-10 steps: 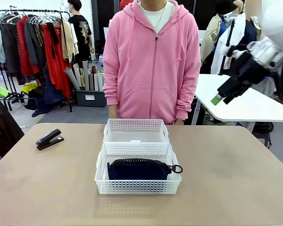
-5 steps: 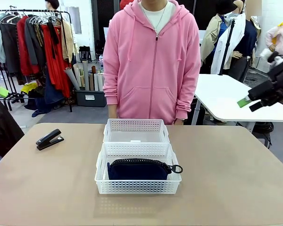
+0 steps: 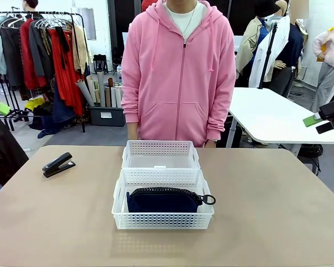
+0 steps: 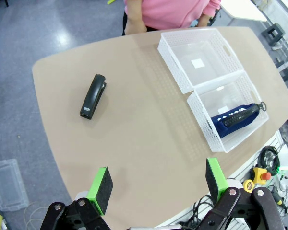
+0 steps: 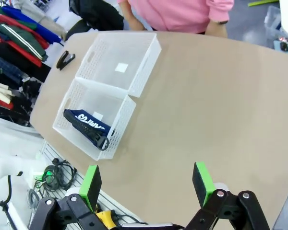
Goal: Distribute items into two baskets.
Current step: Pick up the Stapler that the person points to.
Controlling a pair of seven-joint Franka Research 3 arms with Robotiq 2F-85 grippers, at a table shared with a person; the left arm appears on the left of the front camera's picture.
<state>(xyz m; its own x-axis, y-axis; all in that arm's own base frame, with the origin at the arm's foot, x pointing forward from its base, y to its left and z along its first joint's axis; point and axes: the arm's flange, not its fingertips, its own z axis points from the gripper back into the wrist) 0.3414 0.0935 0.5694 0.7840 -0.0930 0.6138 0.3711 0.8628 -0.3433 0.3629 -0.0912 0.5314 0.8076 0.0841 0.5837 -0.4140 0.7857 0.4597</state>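
Clothes rack back left, dark crate at its foot. White table back right. Floor grey, slightly glossy.

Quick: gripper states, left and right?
Left gripper: open, holding nothing.
Right gripper: open, holding nothing.

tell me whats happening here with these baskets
Nothing is being held right now. The navy zip pouch lies in the near basket, the far basket is empty, and the black stapler sits on the table to the robot's left. The left gripper and right gripper hang open above the table. A person in pink stands opposite.
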